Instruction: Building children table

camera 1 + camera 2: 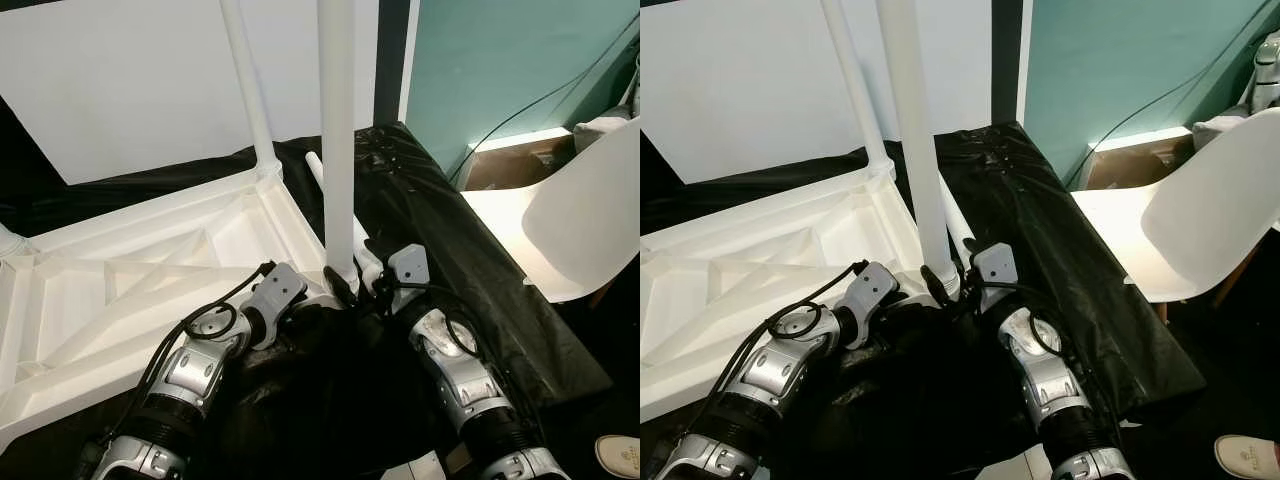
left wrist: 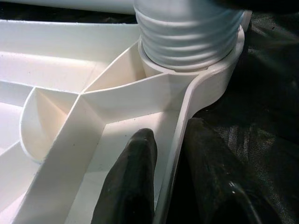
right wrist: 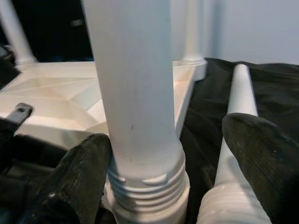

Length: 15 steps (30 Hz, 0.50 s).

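The white leg (image 1: 337, 130) stands upright in the corner socket of the upturned tabletop (image 1: 120, 290), threads still showing, so screwing-in is underway. At six o'clock, the right gripper (image 3: 168, 154) spans it, open; the left gripper (image 2: 173, 177) pinches the tabletop's rim. Next: more turns. A spare leg (image 3: 236, 140) lies beside.

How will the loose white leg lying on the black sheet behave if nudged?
The loose leg is a smooth round tube lying flat, so it would probably roll sideways. It looks like rigid plastic, likely stiff and light. The black sheet beneath is wrinkled, which may slow the roll.
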### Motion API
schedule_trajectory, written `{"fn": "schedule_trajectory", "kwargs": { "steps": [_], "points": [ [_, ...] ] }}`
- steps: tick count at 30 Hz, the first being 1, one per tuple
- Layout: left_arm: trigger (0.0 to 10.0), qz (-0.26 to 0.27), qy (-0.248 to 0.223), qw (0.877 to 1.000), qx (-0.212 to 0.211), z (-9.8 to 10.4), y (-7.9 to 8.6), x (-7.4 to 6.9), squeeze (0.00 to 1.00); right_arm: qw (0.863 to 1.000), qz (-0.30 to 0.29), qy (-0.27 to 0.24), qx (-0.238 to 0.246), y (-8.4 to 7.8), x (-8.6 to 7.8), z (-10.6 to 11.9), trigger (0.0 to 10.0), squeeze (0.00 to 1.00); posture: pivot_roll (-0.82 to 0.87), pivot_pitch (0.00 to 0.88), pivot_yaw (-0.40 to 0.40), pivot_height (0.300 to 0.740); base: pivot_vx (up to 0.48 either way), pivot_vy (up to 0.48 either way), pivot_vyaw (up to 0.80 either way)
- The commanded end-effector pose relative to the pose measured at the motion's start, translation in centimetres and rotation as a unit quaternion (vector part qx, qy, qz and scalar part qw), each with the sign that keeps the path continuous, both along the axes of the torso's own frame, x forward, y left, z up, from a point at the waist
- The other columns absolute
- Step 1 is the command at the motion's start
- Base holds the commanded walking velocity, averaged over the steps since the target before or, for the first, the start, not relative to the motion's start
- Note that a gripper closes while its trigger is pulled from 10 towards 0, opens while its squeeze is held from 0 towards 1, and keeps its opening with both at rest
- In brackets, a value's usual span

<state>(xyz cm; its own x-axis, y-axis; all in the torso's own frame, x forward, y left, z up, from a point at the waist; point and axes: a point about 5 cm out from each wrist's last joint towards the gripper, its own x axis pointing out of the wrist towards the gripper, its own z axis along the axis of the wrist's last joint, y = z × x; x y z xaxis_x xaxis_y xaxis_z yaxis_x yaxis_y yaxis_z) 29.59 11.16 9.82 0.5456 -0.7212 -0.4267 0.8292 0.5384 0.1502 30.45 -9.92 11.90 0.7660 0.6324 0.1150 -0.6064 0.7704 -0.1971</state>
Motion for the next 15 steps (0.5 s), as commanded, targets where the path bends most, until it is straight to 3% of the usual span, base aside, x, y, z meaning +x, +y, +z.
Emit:
{"fn": "schedule_trajectory", "kwargs": {
  "steps": [1,5,7,12,15],
  "points": [
    [10.0,-0.013,0.058,0.998,0.022,-2.4,0.5,-1.2,0.00,1.000,0.014,0.004,0.001,-0.6,0.5,0.3,10.0,0.00,-0.05,0.000,0.052,0.740,0.000,0.000,0.00],
    [10.0,-0.013,0.056,0.998,0.017,-2.3,0.1,-1.2,0.00,0.994,0.108,0.024,-0.007,-0.5,1.4,1.3,10.0,0.00,-0.05,0.000,0.045,0.740,0.000,0.000,0.00],
    [10.0,-0.013,0.056,0.998,0.017,-2.3,0.1,-1.2,0.00,0.994,0.108,0.024,-0.007,-0.5,1.4,1.3,10.0,0.00,-0.05,0.000,0.045,0.740,0.000,0.000,0.00],
    [10.0,-0.016,0.057,0.998,0.015,-2.4,-0.2,-1.4,0.00,0.984,0.174,0.011,-0.035,0.6,1.7,2.0,10.0,0.00,-0.06,0.000,0.048,0.740,0.000,0.000,0.00],
    [10.0,-0.016,0.057,0.998,0.015,-2.4,-0.2,-1.4,0.00,0.984,0.174,0.011,-0.035,0.6,1.7,2.0,10.0,0.00,-0.06,0.000,0.048,0.740,0.000,0.000,0.00]
  ]
}}
